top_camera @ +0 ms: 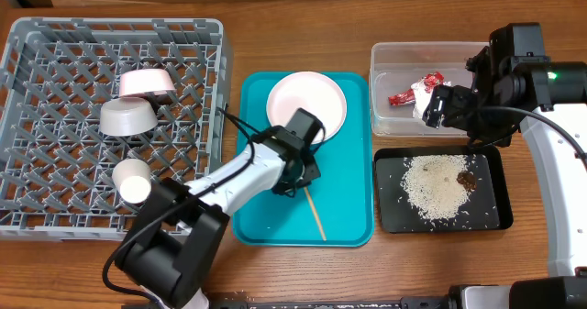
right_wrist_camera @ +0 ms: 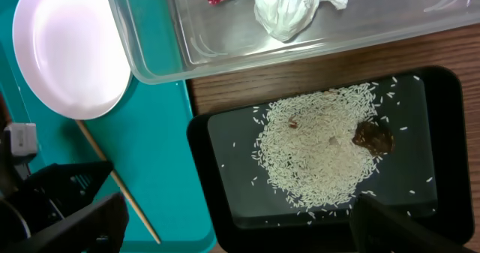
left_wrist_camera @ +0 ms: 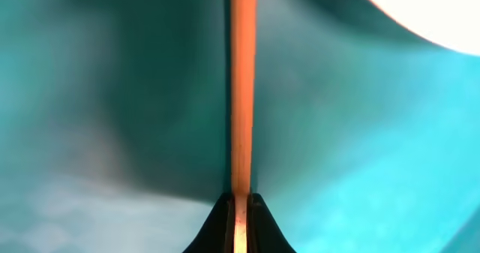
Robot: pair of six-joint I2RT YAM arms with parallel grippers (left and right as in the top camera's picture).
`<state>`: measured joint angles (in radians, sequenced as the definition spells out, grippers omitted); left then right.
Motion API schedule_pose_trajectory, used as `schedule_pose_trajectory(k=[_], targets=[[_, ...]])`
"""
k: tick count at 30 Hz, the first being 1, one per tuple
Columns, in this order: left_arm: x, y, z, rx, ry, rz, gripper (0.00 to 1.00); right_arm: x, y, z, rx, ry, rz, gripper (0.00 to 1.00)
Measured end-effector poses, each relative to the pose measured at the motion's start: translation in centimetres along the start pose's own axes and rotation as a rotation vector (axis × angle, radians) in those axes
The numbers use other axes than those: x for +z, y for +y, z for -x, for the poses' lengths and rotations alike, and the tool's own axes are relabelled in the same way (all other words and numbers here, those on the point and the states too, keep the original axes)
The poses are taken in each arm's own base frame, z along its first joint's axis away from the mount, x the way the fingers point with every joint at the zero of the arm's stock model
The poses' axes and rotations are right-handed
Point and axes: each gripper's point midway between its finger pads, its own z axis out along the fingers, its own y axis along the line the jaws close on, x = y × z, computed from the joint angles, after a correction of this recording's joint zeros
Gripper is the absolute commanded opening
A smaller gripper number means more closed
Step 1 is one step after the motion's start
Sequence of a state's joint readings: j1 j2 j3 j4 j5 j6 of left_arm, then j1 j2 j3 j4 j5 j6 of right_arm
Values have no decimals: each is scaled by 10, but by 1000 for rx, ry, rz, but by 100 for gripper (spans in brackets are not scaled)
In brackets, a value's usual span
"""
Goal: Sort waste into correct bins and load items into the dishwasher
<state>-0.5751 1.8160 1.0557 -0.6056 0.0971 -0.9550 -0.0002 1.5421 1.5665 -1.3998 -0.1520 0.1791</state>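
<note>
Chopstick (left_wrist_camera: pixel 241 88) clamped between tightly closed left gripper (left_wrist_camera: pixel 241 200) tips, running straight ahead over teal tray (left_wrist_camera: pixel 112 103), white plate (left_wrist_camera: pixel 427 13) near.

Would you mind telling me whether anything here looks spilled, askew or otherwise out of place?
Only mildly: in the grey crate the small cup lies on its side and the bowl sits tilted. Loose rice grains scatter around their pile but stay inside the black tray.

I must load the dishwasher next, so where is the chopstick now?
In the overhead view the chopstick lies on the teal tray, just below the white plate, with the left gripper shut near its middle.
</note>
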Motion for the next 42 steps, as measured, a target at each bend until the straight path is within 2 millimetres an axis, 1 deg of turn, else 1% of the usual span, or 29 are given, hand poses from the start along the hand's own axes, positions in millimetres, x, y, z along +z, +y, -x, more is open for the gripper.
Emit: schedule_pose_trajectory(k=[4, 5, 7, 9, 12, 13, 14, 17, 18, 20, 22, 23, 24, 26, 28, 29, 31, 32, 34, 37, 40, 42], targets=[[-6, 16, 12, -51, 3, 19, 4, 0, 0, 0, 0, 0, 0, 96], [-9, 21, 17, -66, -4, 20, 4, 0, 0, 0, 0, 0, 0, 96], [-17, 29, 28, -81, -23, 15, 4, 0, 0, 0, 0, 0, 0, 96], [-30, 32, 39, -79, -53, -6, 4, 0, 0, 0, 0, 1, 0, 96], [-61, 36, 55, -37, -119, -48, 4, 0, 0, 0, 0, 0, 0, 96], [-74, 37, 61, -15, -148, -60, 4, 0, 0, 0, 0, 0, 0, 96], [-99, 39, 74, 38, -206, -71, 4, 0, 0, 0, 0, 0, 0, 96], [-131, 50, 95, 137, -286, -41, 4, 0, 0, 0, 0, 0, 0, 96], [-151, 60, 111, 189, -342, -11, 4, 0, 0, 0, 0, 0, 0, 96], [-166, 74, 127, 228, -379, 27, 4, 0, 0, 0, 0, 0, 0, 96], [-174, 85, 137, 246, -397, 44, 4, 0, 0, 0, 0, 0, 0, 96], [-175, 91, 140, 252, -393, 45, 5, 0, 0, 0, 0, 0, 0, 96], [-175, 94, 140, 257, -382, 38, 9, 0, 0, 0, 0, 1, 0, 96], [-173, 94, 132, 272, -343, 15, 19, 0, 0, 0, 0, 0, 1, 96], [-168, 91, 118, 270, -284, -11, 27, 0, 0, 0, 0, 0, 0, 96], [-166, 90, 112, 263, -256, -17, 29, 0, 0, 0, 0, 0, 0, 96], [-162, 82, 99, 261, -213, -33, 29, 0, 0, 0, 0, 0, 0, 96], [-159, 77, 95, 267, -200, -43, 30, 0, 0, 0, 0, 0, 0, 96], [-152, 66, 87, 287, -178, -56, 34, 0, 0, 0, 0, -1, 1, 96], [-131, 51, 71, 332, -127, -62, 42, 0, 0, 0, 0, 0, 0, 96], [-103, 44, 51, 358, -47, -44, 43, 0, 0, 0, -1, 0, 0, 96], [-86, 41, 42, 364, 0, -25, 45, 0, 0, 0, 0, 0, 0, 96]])
